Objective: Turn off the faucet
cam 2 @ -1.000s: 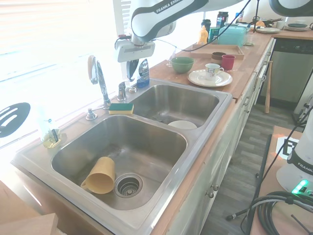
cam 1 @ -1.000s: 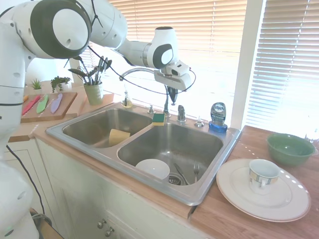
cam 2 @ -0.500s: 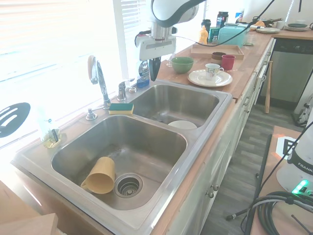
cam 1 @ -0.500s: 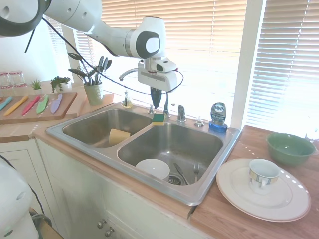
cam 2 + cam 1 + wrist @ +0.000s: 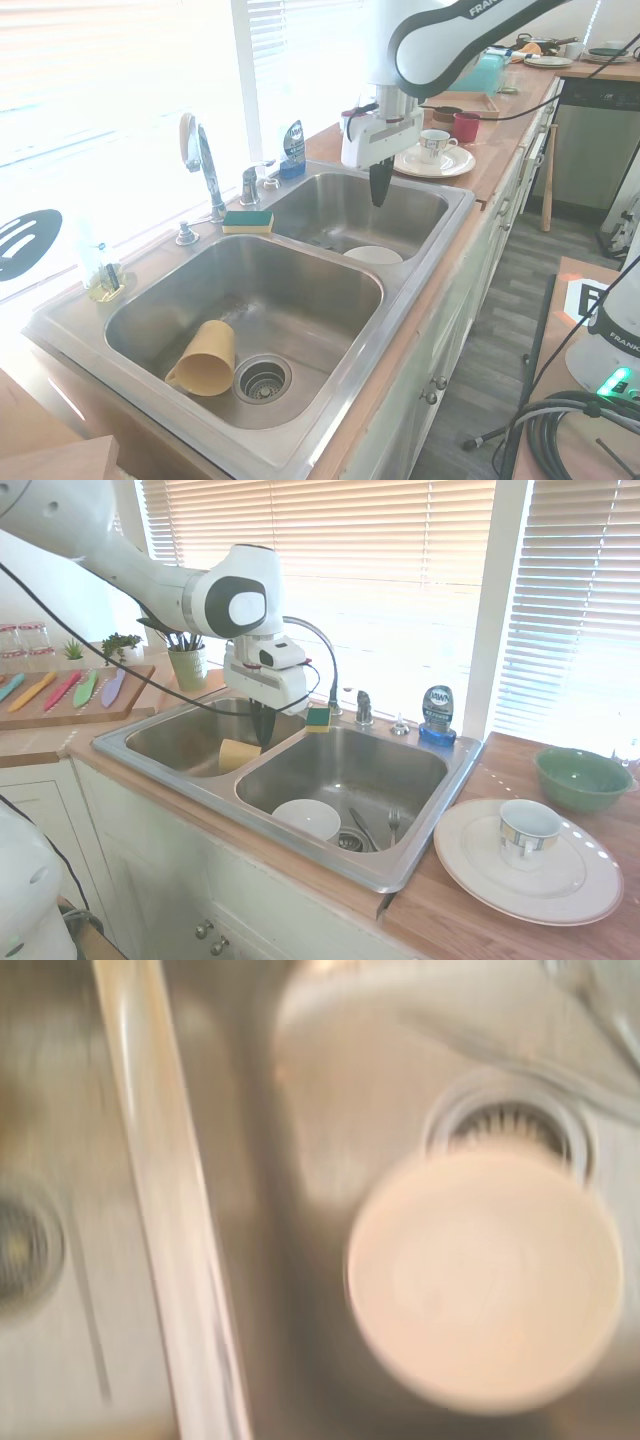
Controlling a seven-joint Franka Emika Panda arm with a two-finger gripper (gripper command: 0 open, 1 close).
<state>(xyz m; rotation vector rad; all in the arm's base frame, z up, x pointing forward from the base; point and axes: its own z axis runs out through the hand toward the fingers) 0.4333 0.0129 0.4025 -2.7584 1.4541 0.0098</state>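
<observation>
— Where's the gripper point(image 5: 377, 195)?
— Over the sink point(image 5: 440, 250), pointing down above the basin with the white bowl point(image 5: 372, 256). Well apart from the faucet point(image 5: 203, 166).

— Open or closed?
— Fingers together, from the second exterior view (one dark narrow tip, no gap to see). Nothing held.

— And the faucet?
— At the back rim, behind the divider between the two basins. Tall arched chrome spout; short lever handle point(image 5: 249, 183) just beside it, toward the soap bottle point(image 5: 293, 149). Water running or not: cannot tell.

— Anything near its base?
— Green-and-yellow sponge point(image 5: 247, 221) lying on the rim right in front. Small chrome knob point(image 5: 185, 235) on the other side.

— In the basins?
— Yellow cup point(image 5: 204, 358) on its side by the drain in one. Bowl, fork point(image 5: 393, 824) and another utensil in the other.

— Wrist view?
— Blurred. Round pale bowl point(image 5: 484, 1278) beside a drain point(image 5: 510, 1125), divider point(image 5: 170, 1200) running across.

— On the counter?
— Plate point(image 5: 570, 880) with a cup point(image 5: 526, 830) on it, green bowl point(image 5: 582, 776) behind.
</observation>
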